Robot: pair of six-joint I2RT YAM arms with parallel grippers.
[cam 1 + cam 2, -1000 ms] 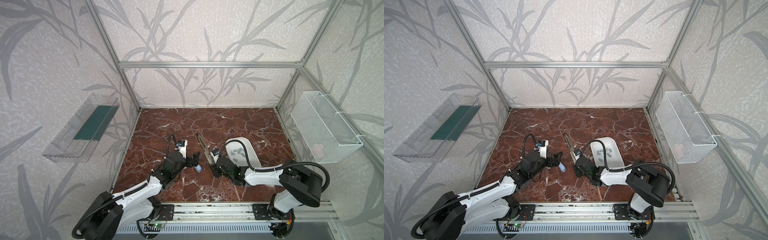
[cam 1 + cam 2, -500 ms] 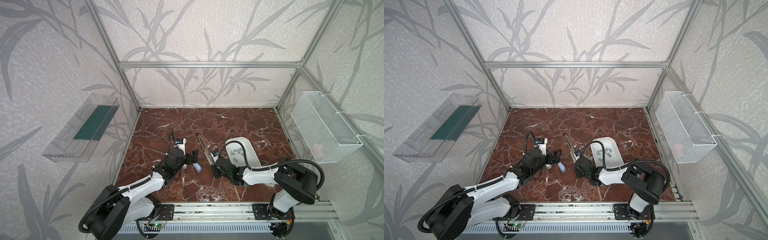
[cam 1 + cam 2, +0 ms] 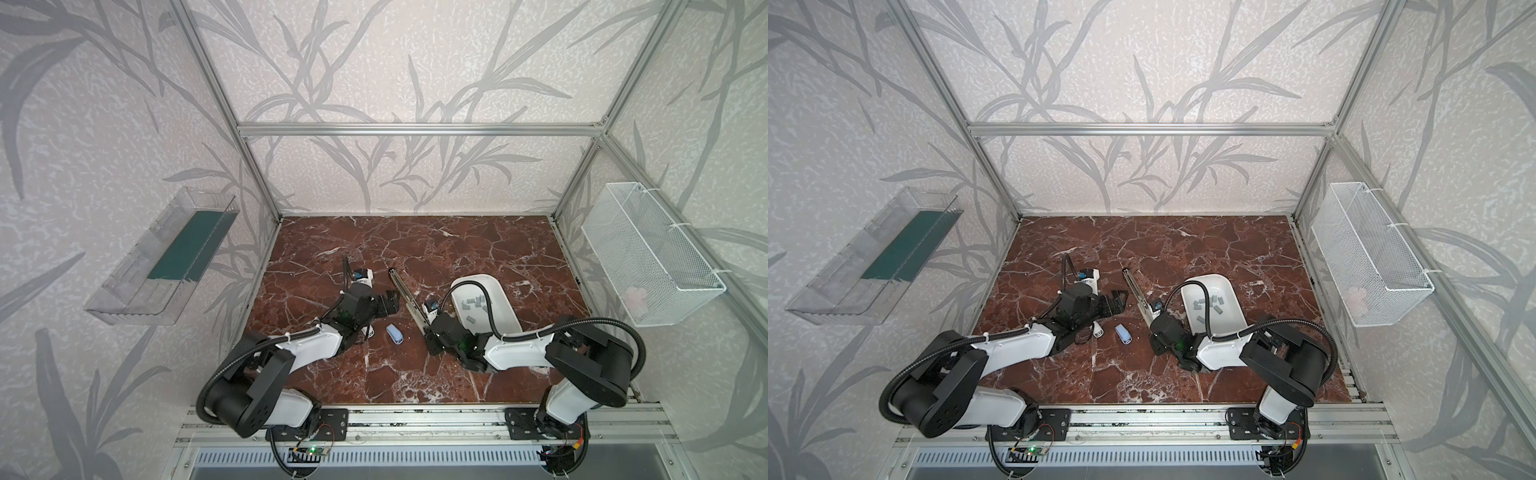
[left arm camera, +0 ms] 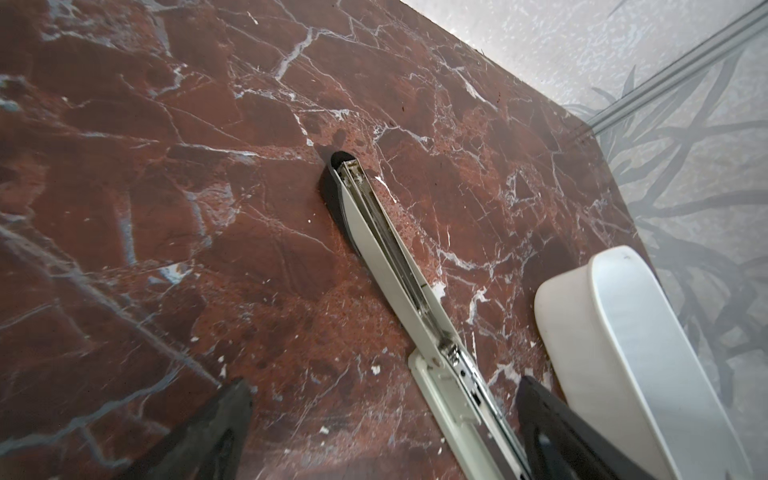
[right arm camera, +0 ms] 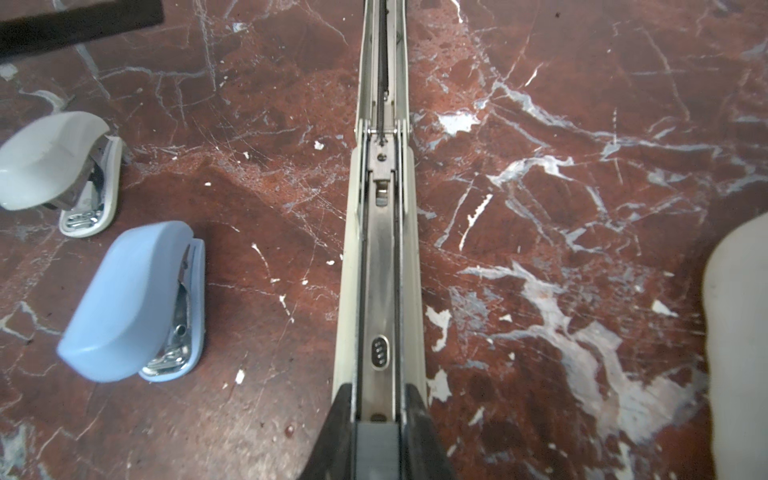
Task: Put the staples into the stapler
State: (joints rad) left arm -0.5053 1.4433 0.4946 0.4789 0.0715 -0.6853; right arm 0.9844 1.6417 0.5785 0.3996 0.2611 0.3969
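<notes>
- Where the long stapler (image 3: 405,293) (image 3: 1136,293) lies on the marble table (image 3: 457,249), it is hinged open flat, stretched at a slant from mid-table toward the front. Its metal magazine rail faces up in the right wrist view (image 5: 380,249).
- Right gripper (image 3: 427,330) (image 3: 1154,328): set over the near end of the long stapler. In the right wrist view (image 5: 380,399) the two dark fingers (image 5: 343,415) are clamped against either side of the rail.
- Grey block (image 5: 378,449): a flat piece between those fingers. It may be part of the gripper or something resting in the rail; the view is too close to tell which.
- Left gripper (image 3: 390,301) (image 3: 1117,301): jaws spread wide and holding nothing, just beside the middle of the long stapler on its left side. In the left wrist view (image 4: 384,384) the stapler (image 4: 386,257) runs up between the two fingertips.
- Staples (image 3: 473,301) (image 3: 1210,301): small grey strips scattered loose inside the white tray (image 3: 503,316) (image 3: 1229,318), which sits on the table to the right of the long stapler, behind the right arm.
- Blue stapler (image 3: 394,333) (image 3: 1124,333) (image 5: 133,299): small and closed, on the table between the two arms.
- White stapler (image 3: 1098,330) (image 5: 54,162): also small, just beside the blue one and partly under the left arm in both top views.
</notes>
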